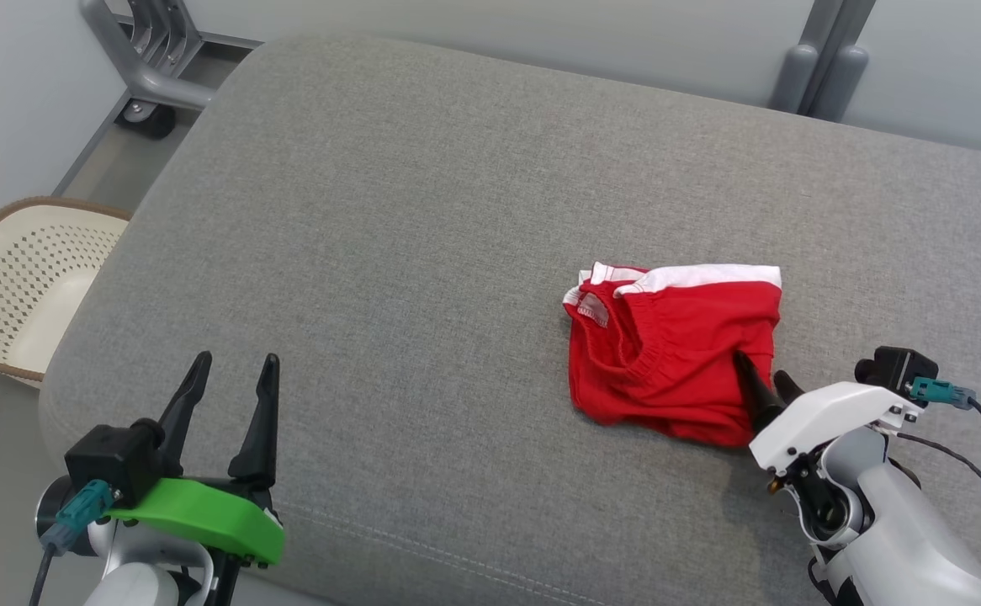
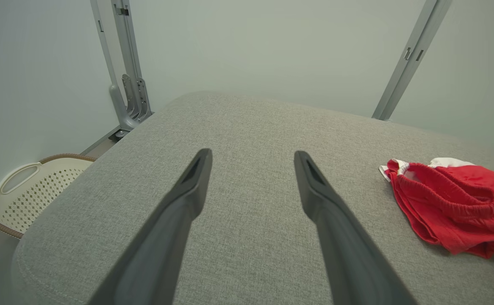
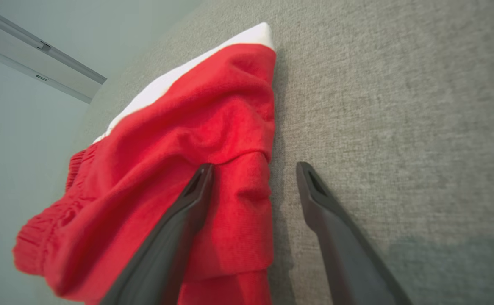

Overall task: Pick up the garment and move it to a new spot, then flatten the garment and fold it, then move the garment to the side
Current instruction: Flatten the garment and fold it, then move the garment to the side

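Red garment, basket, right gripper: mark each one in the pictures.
Red garment [image 1: 676,353], head view, on the red cloth below the white band.
Basket [image 1: 28,286], head view, on its perforated inner wall.
Right gripper [image 3: 254,166], right wrist view, midway between its open fingertips.

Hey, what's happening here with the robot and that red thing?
The red garment lies crumpled on the grey cushion. The robot's right end effector is open at its edge, one finger over the fabric, the other over bare cushion; nothing is gripped yet. The left end effector is open above bare cushion, well apart from the garment.
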`<state>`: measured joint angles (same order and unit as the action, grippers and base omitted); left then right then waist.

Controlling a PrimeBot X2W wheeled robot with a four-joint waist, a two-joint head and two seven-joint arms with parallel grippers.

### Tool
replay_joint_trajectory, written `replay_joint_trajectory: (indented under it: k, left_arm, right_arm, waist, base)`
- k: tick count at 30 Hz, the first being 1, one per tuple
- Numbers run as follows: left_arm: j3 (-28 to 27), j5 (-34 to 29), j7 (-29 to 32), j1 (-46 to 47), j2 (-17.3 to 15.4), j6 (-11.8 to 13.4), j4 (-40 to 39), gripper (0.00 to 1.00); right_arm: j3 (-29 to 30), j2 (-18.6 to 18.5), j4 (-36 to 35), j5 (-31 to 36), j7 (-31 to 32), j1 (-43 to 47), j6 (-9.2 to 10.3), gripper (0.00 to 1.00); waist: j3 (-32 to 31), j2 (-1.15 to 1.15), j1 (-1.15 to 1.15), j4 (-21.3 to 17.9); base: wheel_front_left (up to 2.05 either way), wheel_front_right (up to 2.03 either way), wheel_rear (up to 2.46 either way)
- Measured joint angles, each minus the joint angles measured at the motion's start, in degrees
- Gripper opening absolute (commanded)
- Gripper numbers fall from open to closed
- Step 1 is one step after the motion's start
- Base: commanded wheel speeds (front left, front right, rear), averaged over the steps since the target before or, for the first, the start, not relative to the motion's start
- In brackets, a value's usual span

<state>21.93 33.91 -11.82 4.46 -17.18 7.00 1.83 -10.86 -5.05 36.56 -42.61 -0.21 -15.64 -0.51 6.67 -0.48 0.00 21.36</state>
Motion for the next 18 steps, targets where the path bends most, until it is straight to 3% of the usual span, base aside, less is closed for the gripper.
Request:
replay_joint_trajectory:
  k: [6, 8, 9, 18]
  left_arm:
    - [-0.01, 0.0, 0.01, 0.0, 0.0, 0.0, 0.09, 1.0]
    - [-0.14, 0.0, 0.0, 0.0, 0.0, 0.0, 0.26, 1.0]
    - [-0.26, 0.0, 0.0, 0.0, 0.0, 0.0, 0.33, 1.0]
    - [-0.31, 0.0, 0.0, 0.0, 0.01, 0.0, 0.45, 1.0]
  right_arm:
    - [-0.31, 0.82, 1.09, -1.81, 0.24, -0.2, -1.02, 1.0]
    - [-0.41, 1.37, 1.63, -3.31, 0.34, -0.32, -2.15, 0.41]
    - [-0.44, 1.45, 1.82, -3.68, 0.49, -0.34, -2.38, 0.0]
    - [-1.02, 1.41, 1.54, -2.74, -2.0, -2.1, -3.47, 0.0]
  waist:
    - [-0.11, 0.0, 0.0, 0.16]
    - [-0.14, 0.0, 0.0, 0.13]
    - [-0.19, 0.0, 0.0, 0.07]
    - [-0.23, 0.0, 0.0, -0.32]
  base:
    - [0.0, 0.0, 0.0]
    - [0.0, 0.0, 0.0]
    - [0.0, 0.0, 0.0]
    - [0.0, 0.0, 0.0]
